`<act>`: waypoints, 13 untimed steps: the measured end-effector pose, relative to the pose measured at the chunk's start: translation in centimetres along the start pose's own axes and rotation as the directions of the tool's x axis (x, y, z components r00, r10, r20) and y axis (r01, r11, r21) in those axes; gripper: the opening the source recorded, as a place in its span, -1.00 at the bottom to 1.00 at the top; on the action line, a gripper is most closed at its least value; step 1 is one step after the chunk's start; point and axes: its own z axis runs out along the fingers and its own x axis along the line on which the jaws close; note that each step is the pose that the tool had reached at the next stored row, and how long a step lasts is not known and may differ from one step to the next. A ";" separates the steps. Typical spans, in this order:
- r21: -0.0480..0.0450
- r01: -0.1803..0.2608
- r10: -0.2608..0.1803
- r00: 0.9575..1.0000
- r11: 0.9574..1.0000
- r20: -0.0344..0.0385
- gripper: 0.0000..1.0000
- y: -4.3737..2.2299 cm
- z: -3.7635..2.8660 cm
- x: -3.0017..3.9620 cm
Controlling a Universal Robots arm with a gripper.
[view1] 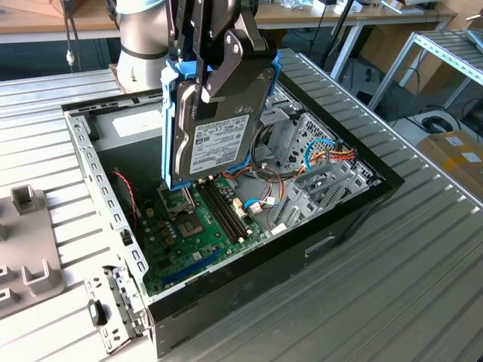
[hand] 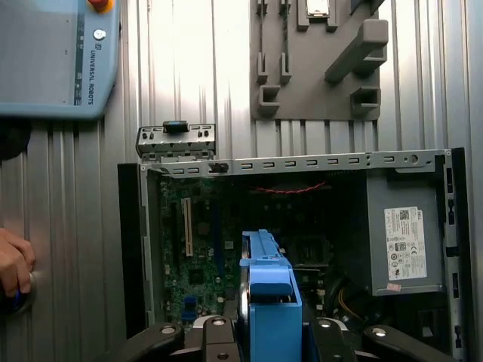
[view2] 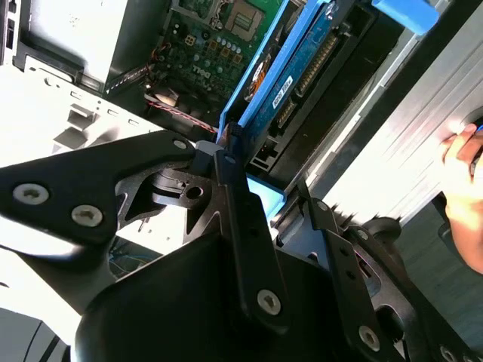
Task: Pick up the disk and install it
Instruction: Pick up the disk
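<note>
Because the jaws are closed on the upper part of the disk (view1: 219, 130), which hangs upright and a little tilted above the open computer case (view1: 332, 234), a slip of the grip is, in my judgement, the main danger: the disk would fall onto the motherboard (view1: 200, 226) directly under it. A second risk is the bundle of coloured cables (view1: 332, 154) inside the case, which could catch a corner of the blue frame if the disk goes down crooked. A person's hand (hand: 13, 265) rests on the bench (view1: 392, 302) beside the case, apart from it, and could be struck if it comes nearer. I count one disk, one case, one grey box with a white sticker (hand: 404, 234) inside it, one small metal cage piece with a blue latch (hand: 175, 137) on the bench, and one hand.
</note>
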 end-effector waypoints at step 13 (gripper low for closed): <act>0.000 0.000 0.000 1.000 1.000 0.000 -0.25 -0.78 0.07 0.82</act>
